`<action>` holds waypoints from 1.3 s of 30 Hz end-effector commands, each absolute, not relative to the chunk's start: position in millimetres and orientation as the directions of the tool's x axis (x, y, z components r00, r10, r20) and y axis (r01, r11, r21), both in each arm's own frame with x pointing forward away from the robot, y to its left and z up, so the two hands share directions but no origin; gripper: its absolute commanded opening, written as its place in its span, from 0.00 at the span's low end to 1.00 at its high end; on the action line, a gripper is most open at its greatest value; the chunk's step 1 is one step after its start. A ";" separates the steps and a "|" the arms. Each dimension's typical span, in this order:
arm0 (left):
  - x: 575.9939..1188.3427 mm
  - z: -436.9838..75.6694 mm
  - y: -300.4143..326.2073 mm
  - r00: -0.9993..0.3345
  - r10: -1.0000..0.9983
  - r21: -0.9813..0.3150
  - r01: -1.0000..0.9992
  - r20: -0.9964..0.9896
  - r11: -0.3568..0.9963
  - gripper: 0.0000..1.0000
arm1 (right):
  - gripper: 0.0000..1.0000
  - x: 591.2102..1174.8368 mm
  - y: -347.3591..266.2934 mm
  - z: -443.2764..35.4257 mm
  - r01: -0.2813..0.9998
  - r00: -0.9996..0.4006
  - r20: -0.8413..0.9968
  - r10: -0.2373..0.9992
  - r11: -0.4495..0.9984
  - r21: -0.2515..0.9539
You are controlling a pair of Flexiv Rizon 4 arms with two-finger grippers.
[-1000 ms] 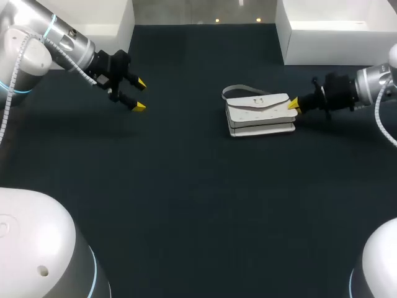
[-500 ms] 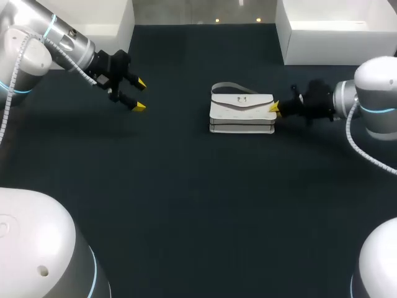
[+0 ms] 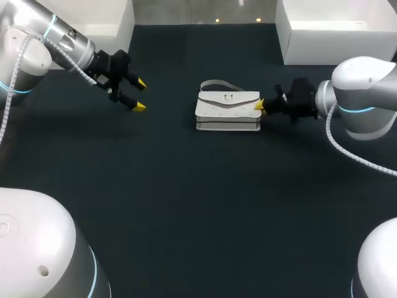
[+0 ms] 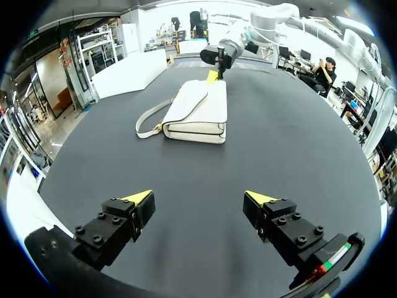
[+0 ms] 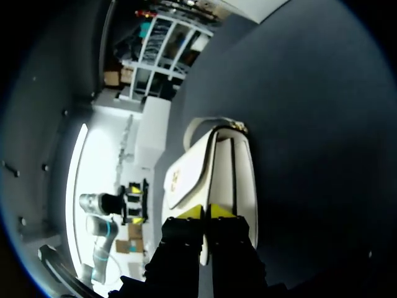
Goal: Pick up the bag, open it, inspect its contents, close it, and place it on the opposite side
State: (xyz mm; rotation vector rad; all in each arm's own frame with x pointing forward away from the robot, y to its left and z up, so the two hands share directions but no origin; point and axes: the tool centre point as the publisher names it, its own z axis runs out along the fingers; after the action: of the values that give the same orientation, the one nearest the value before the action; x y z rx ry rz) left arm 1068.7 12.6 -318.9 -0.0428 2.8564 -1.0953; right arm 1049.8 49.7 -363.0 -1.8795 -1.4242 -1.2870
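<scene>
A white handbag (image 3: 227,112) lies flat on the dark table, flap closed, its strap (image 3: 214,84) looped behind it. My right gripper (image 3: 259,105) is shut, its yellow tips pinching the edge of the bag's right end. The right wrist view has the two tips of that gripper (image 5: 205,212) together at the near end of the bag (image 5: 214,177). My left gripper (image 3: 139,94) hangs open over the table's left side, well clear of the bag. Seen from the left wrist, the open left gripper (image 4: 198,198) holds nothing, and the bag (image 4: 198,110) lies ahead with the right gripper (image 4: 213,76) behind it.
A white box (image 3: 335,37) stands at the back right corner of the table and another white box (image 3: 111,18) at the back left. Dark tabletop (image 3: 198,205) stretches in front of the bag towards me.
The right gripper has moved left with the bag's edge gripped between its tips, and the bag has slid left across the table, turning slightly. The left arm has stayed still.
</scene>
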 end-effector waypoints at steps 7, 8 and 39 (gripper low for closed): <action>1069.1 -320.2 12.6 -0.996 -0.056 -0.671 0.005 -0.068 0.741 1.00 | 0.00 1063.5 53.9 -364.2 0.945 0.018 0.875 0.484 -0.294 0.144; 1069.1 -320.2 12.6 -0.996 -0.056 -0.671 0.005 -0.068 0.741 1.00 | 0.00 1062.6 54.9 -364.5 0.944 0.019 0.875 0.483 -0.296 0.143; 1069.1 -320.2 12.6 -0.996 -0.056 -0.671 0.005 -0.068 0.741 1.00 | 0.27 1057.5 61.8 -365.5 0.997 -0.005 0.834 0.552 -0.061 0.047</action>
State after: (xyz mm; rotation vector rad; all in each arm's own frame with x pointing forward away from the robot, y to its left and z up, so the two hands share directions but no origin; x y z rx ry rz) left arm 1068.8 12.6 -318.8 -0.0429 2.8563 -1.0953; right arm 1048.3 63.9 -367.8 -1.7236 -1.5896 -1.0301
